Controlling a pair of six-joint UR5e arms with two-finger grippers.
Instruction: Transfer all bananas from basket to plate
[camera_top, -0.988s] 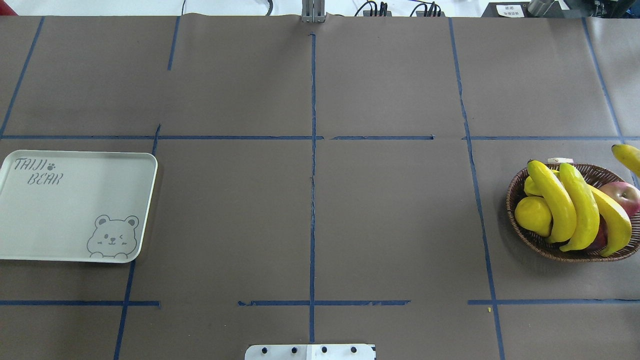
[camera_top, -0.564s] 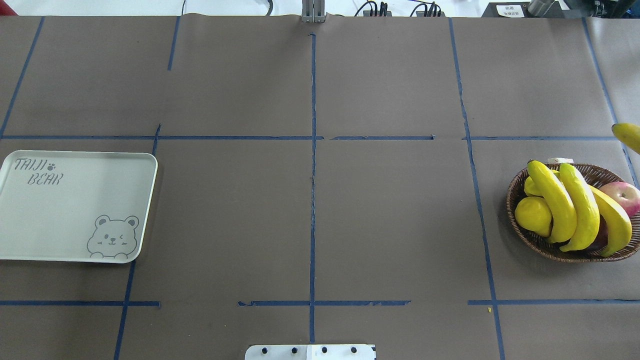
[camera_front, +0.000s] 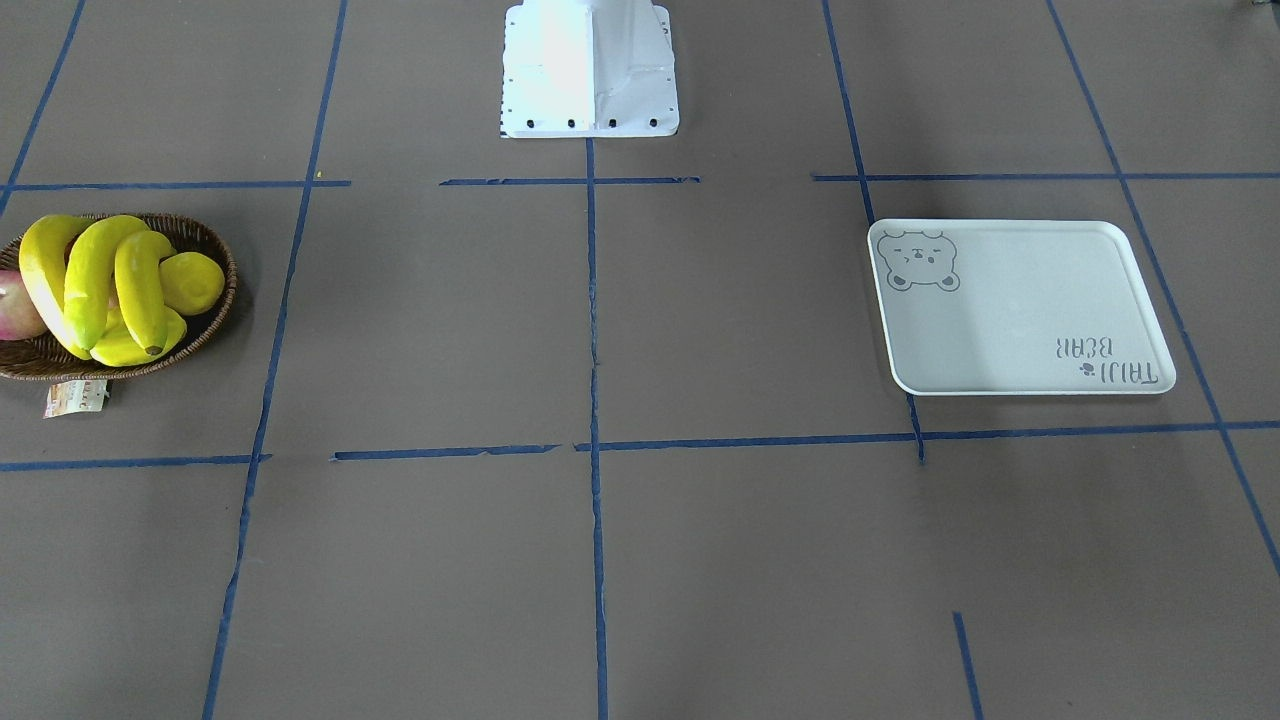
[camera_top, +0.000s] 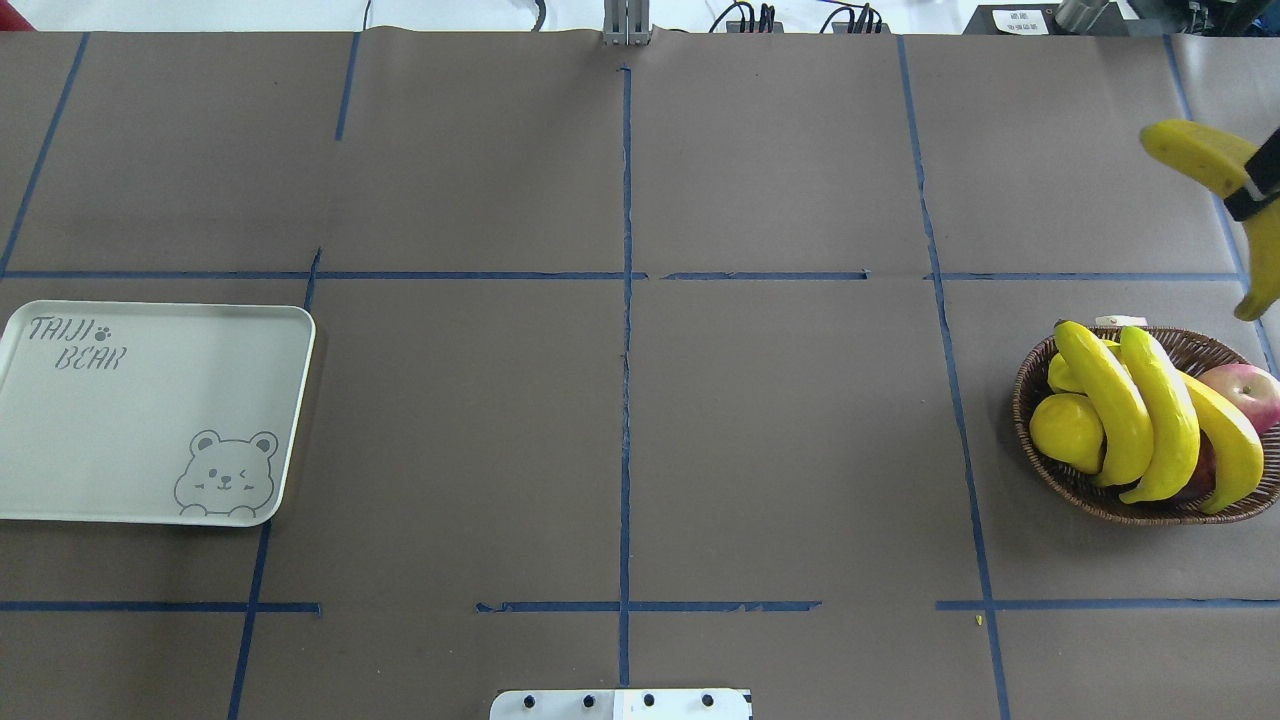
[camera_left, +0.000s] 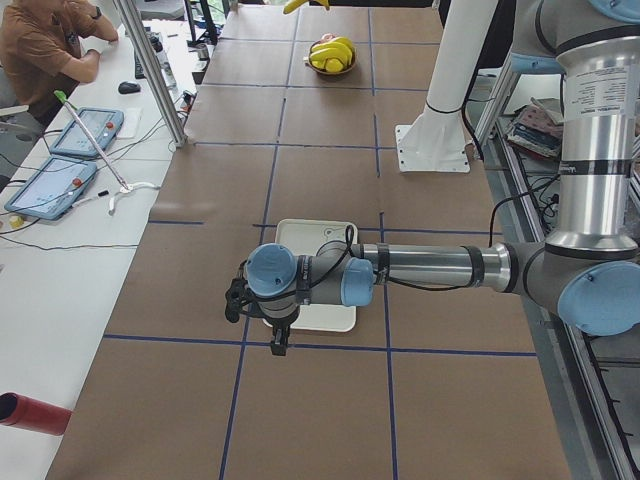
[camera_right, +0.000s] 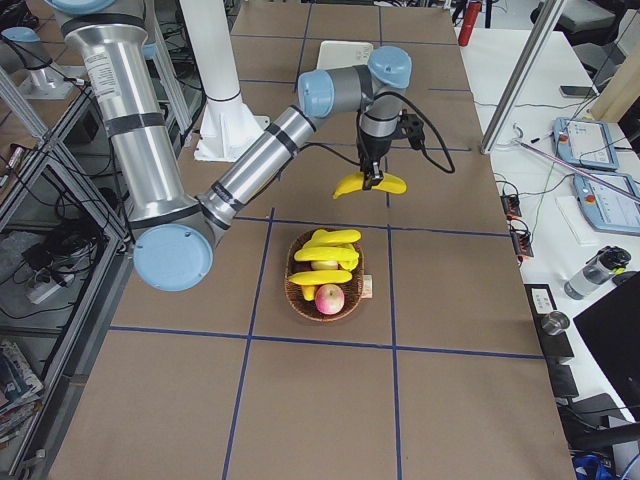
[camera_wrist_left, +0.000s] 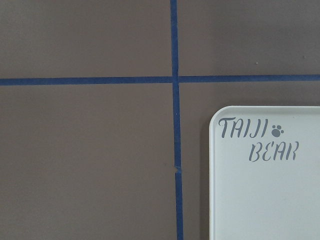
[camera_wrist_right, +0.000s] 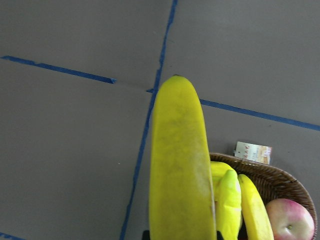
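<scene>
My right gripper (camera_top: 1256, 186) is shut on one banana (camera_top: 1195, 155) and holds it in the air beyond the basket (camera_top: 1060, 478), at the table's far right; it also shows in the exterior right view (camera_right: 372, 176). The held banana fills the lower middle of the right wrist view (camera_wrist_right: 180, 165). Three bananas (camera_top: 1165, 410) lie across the dark wicker basket (camera_front: 205, 240). The plate (camera_top: 150, 400) is a pale rectangular tray with a bear print at the left, bare. My left gripper (camera_left: 279, 343) hangs over the plate's corner (camera_wrist_left: 220, 120); I cannot tell whether it is open or shut.
A lemon (camera_top: 1066, 430) and a red apple (camera_top: 1250, 388) share the basket; a paper tag (camera_front: 75, 397) lies at its rim. The robot's white base (camera_front: 590, 70) stands at the near table edge. An operator (camera_left: 45, 45) and tablets are at a side table.
The held banana has moved away from the basket, toward the far side of the table and further into the overhead view. The basket's contents and the plate have not moved.
</scene>
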